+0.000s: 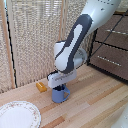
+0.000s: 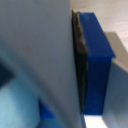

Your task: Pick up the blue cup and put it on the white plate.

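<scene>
Gripping blue cup [image 1: 60,95] (upright): gripper [image 1: 60,86]

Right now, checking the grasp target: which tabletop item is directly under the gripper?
The blue cup, directly beneath the gripper. The white plate and the small yellow block both lie off towards the exterior view's left.

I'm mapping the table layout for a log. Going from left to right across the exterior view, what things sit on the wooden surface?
white plate → small yellow block → blue cup, with the gripper down at its rim.
</scene>
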Robot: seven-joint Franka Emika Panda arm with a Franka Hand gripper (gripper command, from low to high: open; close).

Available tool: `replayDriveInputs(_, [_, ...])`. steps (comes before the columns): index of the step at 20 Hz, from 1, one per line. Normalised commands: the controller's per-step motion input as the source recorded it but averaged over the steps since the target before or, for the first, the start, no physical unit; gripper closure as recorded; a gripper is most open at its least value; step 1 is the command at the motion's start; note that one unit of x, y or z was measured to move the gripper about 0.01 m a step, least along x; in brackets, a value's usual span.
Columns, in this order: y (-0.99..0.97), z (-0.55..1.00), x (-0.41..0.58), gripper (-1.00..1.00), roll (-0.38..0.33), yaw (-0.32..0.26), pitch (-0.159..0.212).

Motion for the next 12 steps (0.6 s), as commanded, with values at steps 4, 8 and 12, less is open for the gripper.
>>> replayDriveInputs(4, [0.17,0.70,0.104,1.00,0.136,0.000,0.108])
replayDriveInputs(8, [0.37,0.74,0.252,1.00,0.107,0.000,0.104])
replayDriveInputs(12, [0.68,0.66,0.294,1.00,0.035,0.000,0.025])
